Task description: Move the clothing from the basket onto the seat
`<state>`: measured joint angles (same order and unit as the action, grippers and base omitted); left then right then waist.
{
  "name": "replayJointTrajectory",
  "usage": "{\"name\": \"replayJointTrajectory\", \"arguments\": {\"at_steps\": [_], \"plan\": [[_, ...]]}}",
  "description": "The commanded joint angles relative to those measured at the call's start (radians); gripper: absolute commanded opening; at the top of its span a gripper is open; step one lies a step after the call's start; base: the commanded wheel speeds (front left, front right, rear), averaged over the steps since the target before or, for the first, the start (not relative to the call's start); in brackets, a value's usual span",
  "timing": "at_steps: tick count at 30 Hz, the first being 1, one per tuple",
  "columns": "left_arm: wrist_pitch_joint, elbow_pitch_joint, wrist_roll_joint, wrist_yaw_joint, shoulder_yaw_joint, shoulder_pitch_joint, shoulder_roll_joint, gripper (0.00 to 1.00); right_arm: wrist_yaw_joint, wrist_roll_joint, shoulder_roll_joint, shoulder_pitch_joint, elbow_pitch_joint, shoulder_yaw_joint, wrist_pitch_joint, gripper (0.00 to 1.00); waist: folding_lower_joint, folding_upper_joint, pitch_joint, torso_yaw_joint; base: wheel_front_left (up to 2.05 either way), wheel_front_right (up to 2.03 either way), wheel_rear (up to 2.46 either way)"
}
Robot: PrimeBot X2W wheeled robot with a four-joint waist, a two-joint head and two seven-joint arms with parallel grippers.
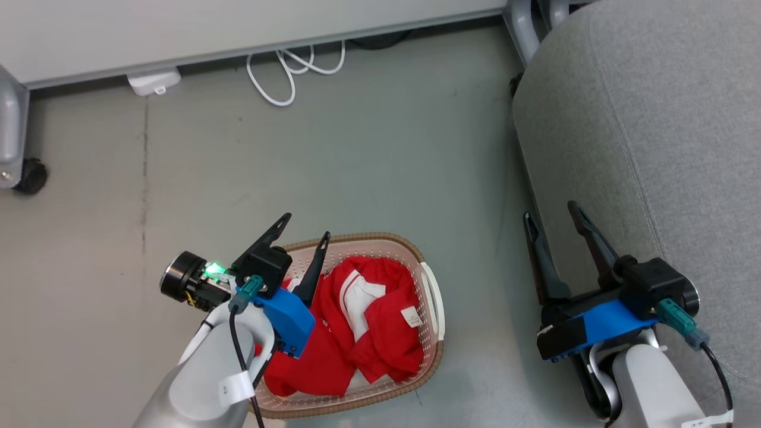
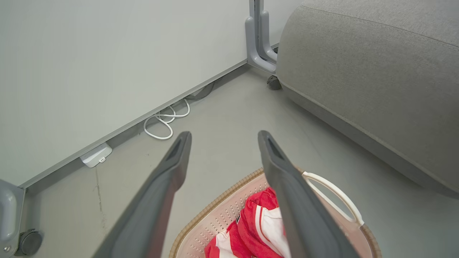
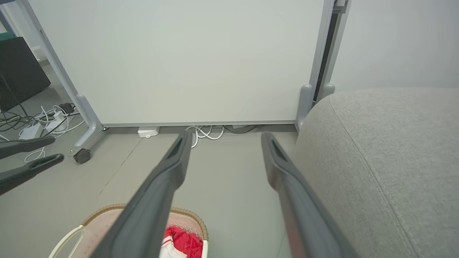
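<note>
Red clothing [image 1: 357, 330] with white stripes lies bunched inside the cream basket [image 1: 431, 339] on the floor; it also shows as clothing [image 2: 256, 229] under my left fingers and clothing [image 3: 183, 242] at the bottom of the right wrist view. My left gripper [image 1: 306, 229] hangs open above the basket's far-left rim [image 2: 215, 204], holding nothing. My right gripper [image 1: 550, 214] is open and empty beside the edge of the grey seat [image 1: 648, 137], to the right of the basket [image 3: 107, 215]. The seat [image 2: 376, 71] fills the right side of the left wrist view and, as the seat [image 3: 387, 157], the right wrist view.
A white panel [image 1: 178, 30] on wheeled grey legs [image 1: 18, 142] stands behind. A white cable [image 1: 291, 68] and a white adapter [image 1: 153, 81] lie at its foot. Bare grey floor [image 1: 357, 160] separates basket and panel. More cables [image 3: 39, 120] lie far left.
</note>
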<state>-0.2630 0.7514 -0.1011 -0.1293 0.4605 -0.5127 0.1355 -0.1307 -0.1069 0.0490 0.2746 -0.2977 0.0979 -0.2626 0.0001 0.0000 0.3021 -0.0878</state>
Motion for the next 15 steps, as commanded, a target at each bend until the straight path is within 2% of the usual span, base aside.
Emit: {"name": "replayJointTrajectory", "arguments": {"at_steps": [1,7,15], "plan": [[-0.003,0.016,-0.013,-0.002,0.020,-0.033,0.009,1.00,0.000,-0.005,0.003,0.018,0.009,0.002,-0.003,1.00,-0.0001,0.0000,0.066,-0.032,0.00,0.00,0.00],[-0.003,0.120,-0.064,-0.002,0.133,-0.133,0.021,1.00,0.000,-0.014,0.002,0.065,0.034,0.014,-0.004,1.00,-0.0001,0.0000,0.167,-0.055,0.00,0.00,0.00],[0.006,0.334,-0.077,-0.002,0.305,-0.274,0.027,1.00,0.000,-0.014,0.002,0.121,0.068,0.018,-0.004,1.00,-0.0001,0.0000,0.297,-0.071,0.00,0.00,0.00]]}}
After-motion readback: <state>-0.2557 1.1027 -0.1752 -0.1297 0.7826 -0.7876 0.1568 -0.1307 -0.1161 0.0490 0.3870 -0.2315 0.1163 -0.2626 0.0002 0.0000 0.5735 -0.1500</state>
